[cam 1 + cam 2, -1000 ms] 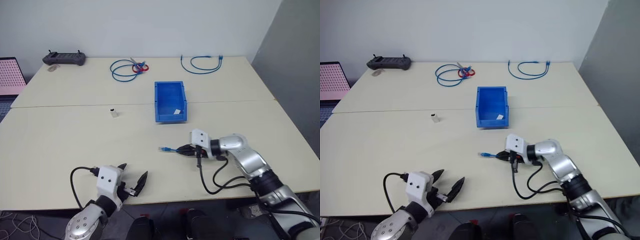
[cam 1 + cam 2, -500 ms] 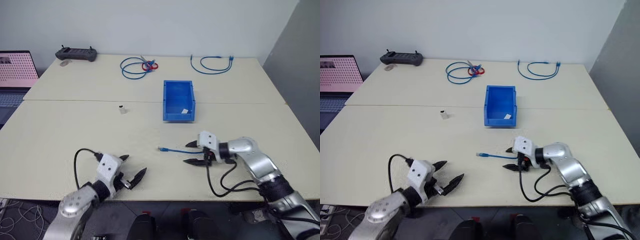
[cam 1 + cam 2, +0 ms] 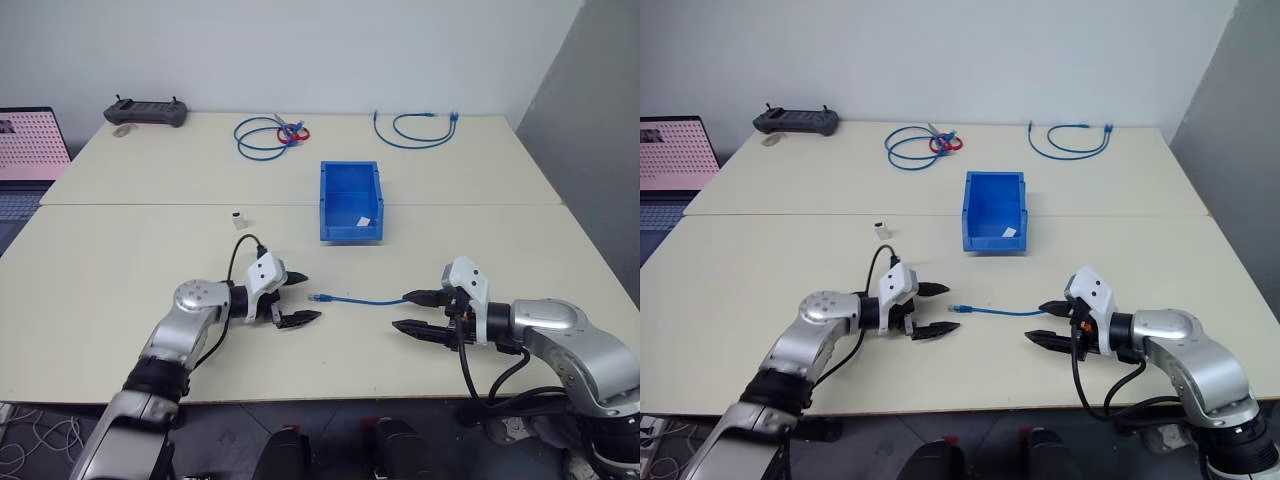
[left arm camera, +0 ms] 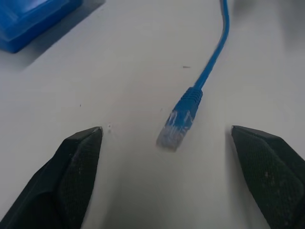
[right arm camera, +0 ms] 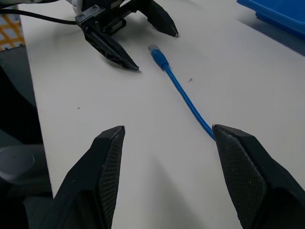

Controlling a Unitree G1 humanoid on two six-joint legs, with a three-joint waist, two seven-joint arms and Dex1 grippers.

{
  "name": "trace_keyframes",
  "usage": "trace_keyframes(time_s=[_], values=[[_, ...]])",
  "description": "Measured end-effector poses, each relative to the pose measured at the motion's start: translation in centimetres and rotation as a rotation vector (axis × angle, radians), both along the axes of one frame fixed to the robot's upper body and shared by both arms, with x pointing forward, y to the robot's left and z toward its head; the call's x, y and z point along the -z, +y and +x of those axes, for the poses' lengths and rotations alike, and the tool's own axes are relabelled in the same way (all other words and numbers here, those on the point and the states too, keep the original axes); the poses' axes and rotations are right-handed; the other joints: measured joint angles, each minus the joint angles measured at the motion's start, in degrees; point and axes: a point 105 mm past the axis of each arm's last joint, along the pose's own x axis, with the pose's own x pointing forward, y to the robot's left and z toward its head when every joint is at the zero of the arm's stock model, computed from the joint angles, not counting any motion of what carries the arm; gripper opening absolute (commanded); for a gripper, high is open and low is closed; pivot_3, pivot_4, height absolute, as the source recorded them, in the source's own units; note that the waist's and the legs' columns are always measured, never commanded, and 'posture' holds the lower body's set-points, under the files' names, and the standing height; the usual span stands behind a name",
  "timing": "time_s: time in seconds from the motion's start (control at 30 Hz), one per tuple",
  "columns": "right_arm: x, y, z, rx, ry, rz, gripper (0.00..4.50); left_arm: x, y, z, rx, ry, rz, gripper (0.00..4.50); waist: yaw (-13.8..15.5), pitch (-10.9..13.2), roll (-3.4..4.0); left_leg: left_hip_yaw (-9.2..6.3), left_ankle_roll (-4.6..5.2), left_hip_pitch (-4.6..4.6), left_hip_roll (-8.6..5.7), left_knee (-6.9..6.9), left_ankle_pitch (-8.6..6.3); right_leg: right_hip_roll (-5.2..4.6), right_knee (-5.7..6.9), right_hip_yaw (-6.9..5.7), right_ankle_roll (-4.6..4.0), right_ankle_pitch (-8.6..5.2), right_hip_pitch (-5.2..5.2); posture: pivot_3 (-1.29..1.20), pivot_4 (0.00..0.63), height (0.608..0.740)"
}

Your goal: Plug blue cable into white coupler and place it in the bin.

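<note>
My left claw stands wide open, its two fingers straddling the near plug of the blue cable without touching it; in the left wrist view the plug lies flat on the table between the fingers, so I judge this is the line-up for a pinch just behind the plug, where a grip would leave the tip free to enter a socket. My right claw is also open, and holds nothing: the cable's far end runs toward the gap between its fingers, and in the right wrist view the cable passes just beside one finger, resting on the table.

Outward from there, the cable lies nearly straight between the two claws, a handy layout for working it from both ends. The white coupler stands alone, well apart from the cable, up and left of my left claw near the seam of the table. The bin sits beyond the cable's middle with a small white scrap inside. At the far edge lie spare coils of blue cable and a dark controller.

Nothing is plugged yet; the coupler needs fetching too.
</note>
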Motion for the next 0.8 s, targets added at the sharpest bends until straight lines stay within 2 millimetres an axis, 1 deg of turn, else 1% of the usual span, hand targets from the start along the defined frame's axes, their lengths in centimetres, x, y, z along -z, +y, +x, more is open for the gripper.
trace_keyframes(time_s=[0.07,0.17,0.23,0.33,0.37,0.4,0.53,0.73,0.77,0.8], values=[[-0.4,-0.1,0.0,0.019,-0.007,0.007,3.09,0.0,-0.1,0.1,0.061,0.01,0.014,4.5,0.0,-0.02,-0.02,-0.01,0.0,0.0,0.0,0.02,0.0,0.0,0.0,0.0,0.01,0.0,0.01,0.0,0.15,0.74],[-0.4,-0.3,0.0,0.043,0.001,0.014,3.15,0.1,-0.2,0.0,0.144,0.017,0.043,4.02,0.0,-0.02,-0.03,-0.01,0.0,-0.02,-0.01,0.02,0.0,0.0,-0.01,0.01,0.02,0.0,0.01,0.0,0.15,0.74],[-0.4,-0.5,0.1,0.06,0.003,0.021,3.15,0.1,-0.4,-0.2,0.198,0.025,0.049,3.52,0.0,-0.03,-0.03,-0.01,0.01,-0.04,-0.01,0.02,0.0,0.0,-0.02,0.01,0.02,0.0,0.0,0.0,0.15,0.74],[-0.5,-0.6,0.1,0.07,0.0,0.021,3.15,0.2,-0.3,-0.6,0.247,0.033,0.056,3.0,-0.01,-0.03,-0.03,-0.03,0.01,-0.04,0.01,0.02,-0.01,0.0,-0.02,0.03,0.02,-0.01,0.0,0.0,0.15,0.74],[-0.5,-0.7,0.2,0.074,-0.001,0.019,3.15,0.2,-0.3,-0.8,0.261,0.039,0.057,2.72,-0.02,-0.03,-0.03,-0.04,0.01,-0.04,0.02,0.02,-0.01,0.01,-0.02,0.03,0.02,-0.01,0.0,0.0,0.15,0.74],[-0.5,-0.7,0.2,0.078,-0.003,0.018,3.15,0.2,-0.3,-0.9,0.27,0.044,0.058,2.55,-0.02,-0.03,-0.03,-0.04,0.01,-0.04,0.02,0.02,-0.01,0.01,-0.02,0.02,0.02,-0.01,0.0,0.0,0.15,0.74],[-0.4,-0.8,0.3,0.087,-0.001,0.018,3.15,0.3,-0.3,-1.1,0.282,0.049,0.059,1.6,-0.06,-0.03,-0.03,-0.04,0.01,-0.04,0.03,0.02,-0.01,0.02,-0.02,0.02,0.03,-0.01,0.0,0.0,0.15,0.74],[-0.6,-1.1,1.0,0.097,-0.004,0.021,3.15,0.6,-0.4,-1.2,0.272,0.043,0.048,0.38,-0.12,-0.04,-0.01,-0.05,0.01,-0.02,0.04,0.02,-0.01,0.02,-0.02,0.03,0.03,-0.01,0.0,0.0,0.15,0.74],[-0.6,-1.1,1.0,0.098,-0.005,0.02,3.15,0.6,-0.5,-1.3,0.272,0.039,0.046,0.25,-0.07,-0.04,-0.01,-0.05,0.01,-0.03,0.03,0.02,-0.01,0.02,-0.02,0.03,0.03,-0.01,0.0,0.0,0.15,0.74],[-0.7,-1.1,1.1,0.097,-0.007,0.019,3.15,0.6,-0.5,-1.3,0.268,0.037,0.044,0.24,-0.05,-0.04,-0.02,-0.05,0.01,-0.03,0.03,0.02,-0.01,0.01,-0.02,0.04,0.03,-0.01,0.0,0.0,0.15,0.74]])
